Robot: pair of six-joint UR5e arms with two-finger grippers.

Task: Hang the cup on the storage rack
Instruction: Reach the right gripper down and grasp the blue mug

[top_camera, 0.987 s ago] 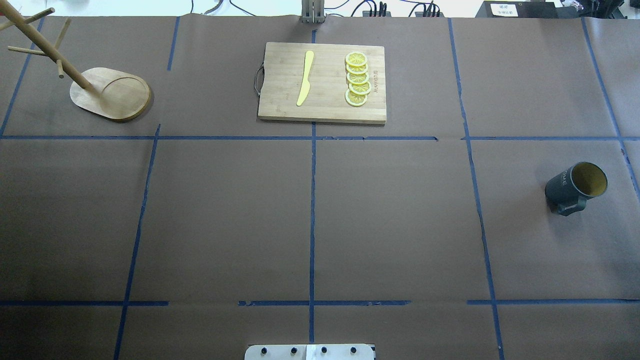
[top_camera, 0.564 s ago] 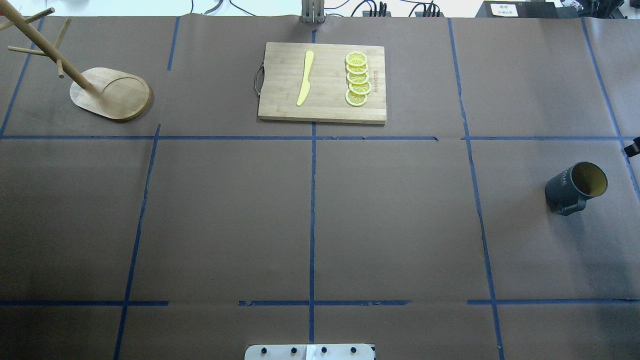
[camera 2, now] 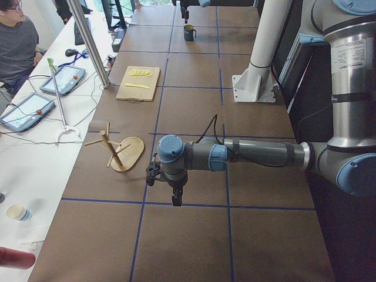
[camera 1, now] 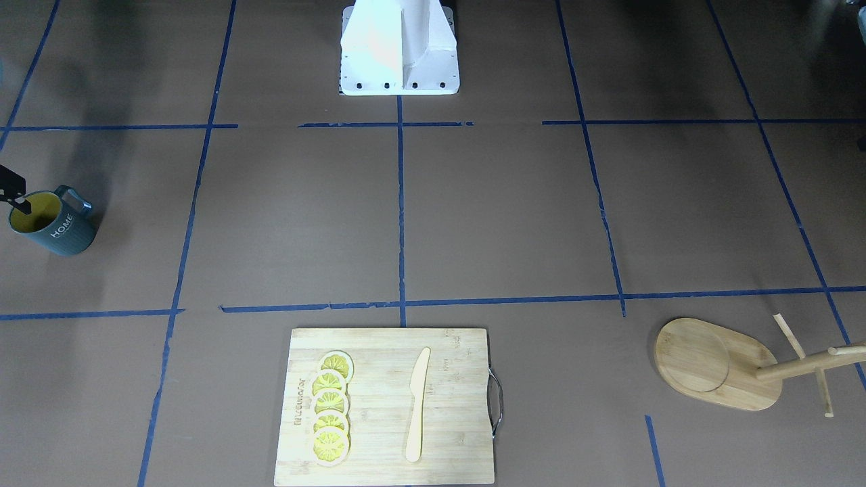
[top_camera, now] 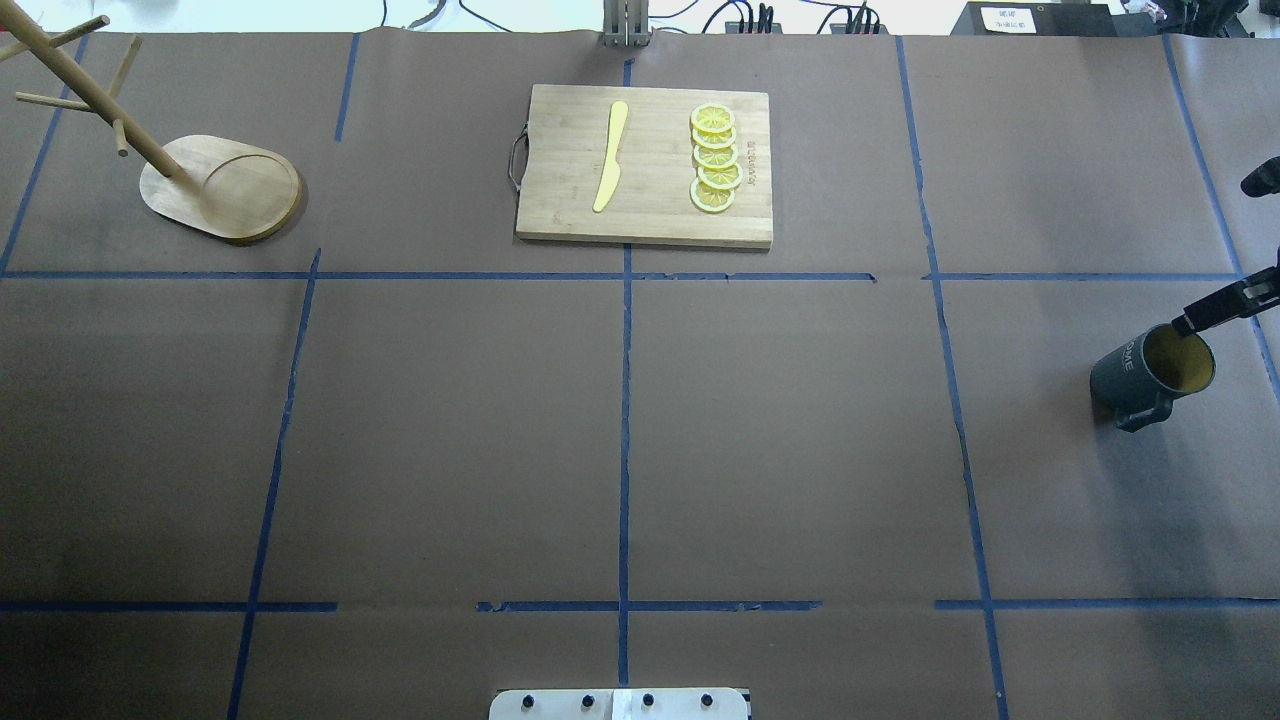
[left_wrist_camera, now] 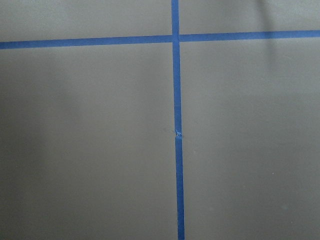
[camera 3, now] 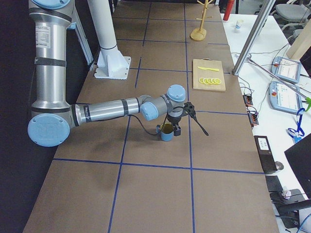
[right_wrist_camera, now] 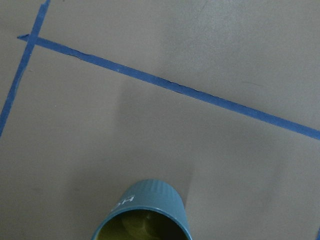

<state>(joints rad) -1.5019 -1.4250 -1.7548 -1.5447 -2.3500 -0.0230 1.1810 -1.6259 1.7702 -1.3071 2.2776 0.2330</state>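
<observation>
Near the right edge of the table (top_camera: 800, 450), well apart from the storage rack (top_camera: 240, 195), the cup (top_camera: 1150, 375) stands upright beneath my right gripper (camera 3: 191, 131), jaws spread; I judge it rigid, weighty, chippable, best pinched across its rim wall, handle free; the left gripper (camera 2: 175, 198) I cannot read as open or closed

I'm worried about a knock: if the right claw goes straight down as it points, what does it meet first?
Most likely the cup: one finger of the right claw sits over its rim. Exact height is unclear.
</observation>
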